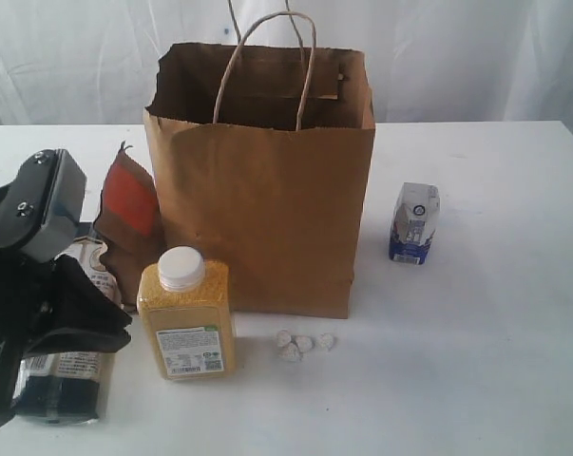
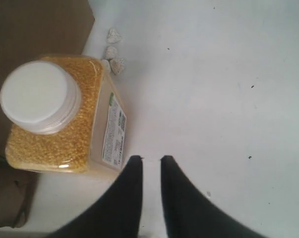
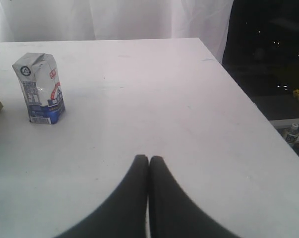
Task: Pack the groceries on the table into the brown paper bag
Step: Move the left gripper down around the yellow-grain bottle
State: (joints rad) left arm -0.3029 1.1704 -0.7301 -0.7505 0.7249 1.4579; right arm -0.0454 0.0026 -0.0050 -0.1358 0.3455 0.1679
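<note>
The brown paper bag [image 1: 262, 180] stands upright and open at the middle of the table [image 1: 476, 361]. In front of it on the left is the yellow-grain bottle [image 1: 184, 313] with its white cap, and tiny white lumps [image 1: 303, 344] lie beside it. A brown-red pouch [image 1: 124, 214] leans at the bag's left. The blue-white carton [image 1: 415, 223] stands to the right. My left gripper [image 2: 151, 158] hovers over bare table next to the bottle [image 2: 55, 114], jaws slightly apart and empty. My right gripper [image 3: 149, 158] is shut and empty, some way from the carton [image 3: 39, 89].
The left arm [image 1: 39, 285] covers the table's front left corner, partly hiding a labelled packet with a dark end [image 1: 63, 385]. In the right wrist view the table's edge [image 3: 248, 104] runs past a dark drop. White curtain hangs behind.
</note>
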